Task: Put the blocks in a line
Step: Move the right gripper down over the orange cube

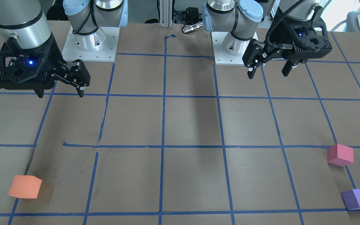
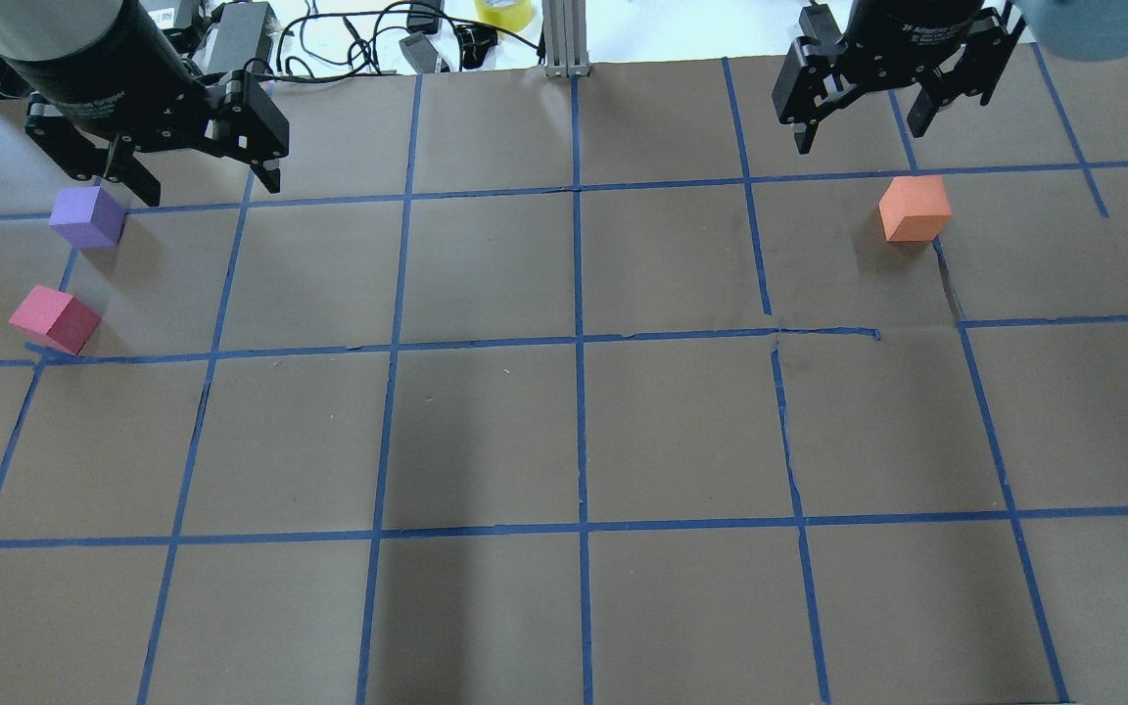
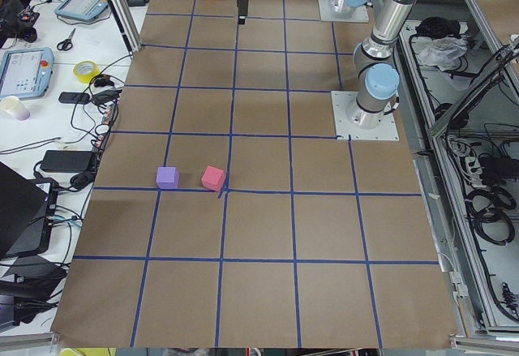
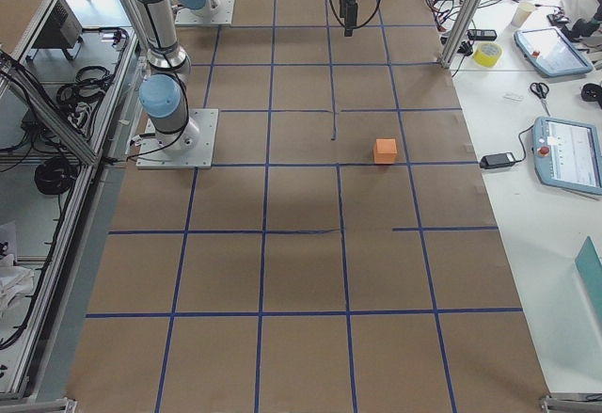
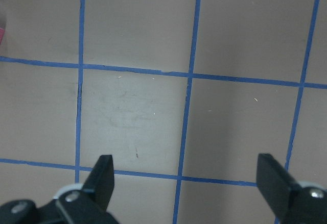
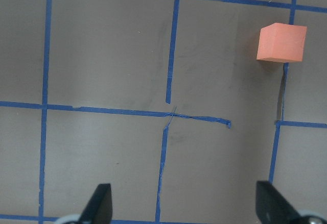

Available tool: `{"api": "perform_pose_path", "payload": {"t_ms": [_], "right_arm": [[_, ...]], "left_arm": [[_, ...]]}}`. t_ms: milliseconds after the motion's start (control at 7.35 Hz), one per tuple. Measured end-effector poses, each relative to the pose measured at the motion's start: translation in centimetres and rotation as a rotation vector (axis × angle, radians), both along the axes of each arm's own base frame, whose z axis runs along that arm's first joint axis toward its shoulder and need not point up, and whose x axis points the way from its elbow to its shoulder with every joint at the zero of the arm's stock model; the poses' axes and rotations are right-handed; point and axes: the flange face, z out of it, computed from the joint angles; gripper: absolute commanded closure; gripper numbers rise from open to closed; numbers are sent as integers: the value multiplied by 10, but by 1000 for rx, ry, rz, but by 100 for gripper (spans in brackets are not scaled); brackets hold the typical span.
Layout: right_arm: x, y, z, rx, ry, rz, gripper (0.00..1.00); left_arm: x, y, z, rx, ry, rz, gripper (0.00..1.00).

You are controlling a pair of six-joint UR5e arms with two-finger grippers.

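The orange block (image 1: 25, 186) (image 2: 914, 209) (image 6: 281, 42) lies on the robot's right side of the table, toward the far edge. The pinkish-red block (image 1: 340, 154) (image 2: 54, 319) and the purple block (image 1: 358, 199) (image 2: 87, 216) lie close together but apart on the robot's left side. My left gripper (image 2: 202, 178) (image 1: 268, 72) (image 5: 186, 175) is open and empty, held above the table. My right gripper (image 2: 863, 132) (image 1: 60, 92) (image 6: 185, 201) is open and empty, also raised. Only a pink sliver (image 5: 1, 35) shows in the left wrist view.
The brown table (image 2: 564, 441) carries a blue tape grid. The two arm bases (image 1: 92, 47) (image 1: 230, 47) stand at the robot's edge. Cables, a yellow tape roll (image 2: 503, 12) and a metal post (image 2: 564, 39) sit beyond the far edge.
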Motion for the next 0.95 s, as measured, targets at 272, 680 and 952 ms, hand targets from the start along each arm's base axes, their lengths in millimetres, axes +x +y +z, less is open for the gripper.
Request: {"api": "perform_pose_path", "payload": {"t_ms": [272,680,952], "right_arm": [[-4,3,0,8,-1,-5,0],[-37,-6,-5,15,-23,-34,0],[-58,-46,-44,-2,-36,-49,0]], "left_arm": [[-1,1,1,-3,0,-2,0],[-1,2,1,-4,-1,-5,0],[-1,2,2,-5,-2,-7,0]]}}
